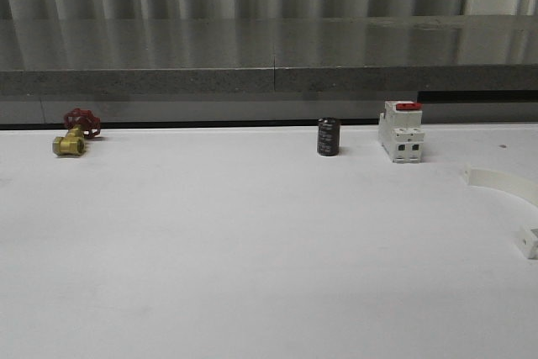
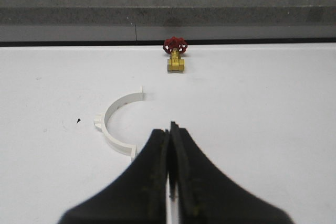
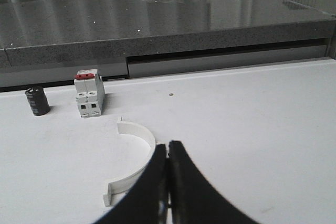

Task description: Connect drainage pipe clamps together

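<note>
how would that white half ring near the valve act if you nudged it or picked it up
The half ring is a thin plastic band lying flat, so it probably weighs little and would slide or spin on the smooth table rather than roll. Being an open arc, it may flex slightly when pinched.

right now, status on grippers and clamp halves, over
Left gripper shut, empty. Right gripper shut, empty. Clamp halves apart: one by left gripper, other by right. Nothing between them on the table.

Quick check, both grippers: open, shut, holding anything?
Left gripper: shut, empty, near a clamp half.
Right gripper: shut, empty.
</note>
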Action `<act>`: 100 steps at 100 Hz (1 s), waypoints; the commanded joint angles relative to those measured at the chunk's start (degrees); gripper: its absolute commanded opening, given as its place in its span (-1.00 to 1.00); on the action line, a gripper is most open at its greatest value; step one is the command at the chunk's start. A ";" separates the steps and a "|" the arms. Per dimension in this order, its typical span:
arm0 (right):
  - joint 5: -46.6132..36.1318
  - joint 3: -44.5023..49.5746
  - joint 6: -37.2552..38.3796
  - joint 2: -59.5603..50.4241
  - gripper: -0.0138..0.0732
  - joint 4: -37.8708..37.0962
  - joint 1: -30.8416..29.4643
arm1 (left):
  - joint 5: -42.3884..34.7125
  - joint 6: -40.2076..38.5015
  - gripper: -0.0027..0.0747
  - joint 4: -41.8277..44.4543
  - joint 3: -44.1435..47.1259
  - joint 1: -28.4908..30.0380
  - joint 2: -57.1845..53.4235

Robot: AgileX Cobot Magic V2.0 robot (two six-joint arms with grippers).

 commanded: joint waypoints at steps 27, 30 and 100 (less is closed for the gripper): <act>-4.57 -0.95 -0.22 -0.82 -0.83 -0.20 -0.08 | -1.06 -0.18 -0.58 1.25 -11.62 0.10 23.21; -4.57 -0.95 -0.22 -0.82 -0.83 -0.20 -0.08 | -1.06 -0.18 -0.44 1.25 -12.72 0.10 25.25; -4.57 -0.95 -0.22 -0.82 -0.83 -0.20 -0.08 | 9.21 -0.18 0.31 2.26 -38.85 12.81 70.71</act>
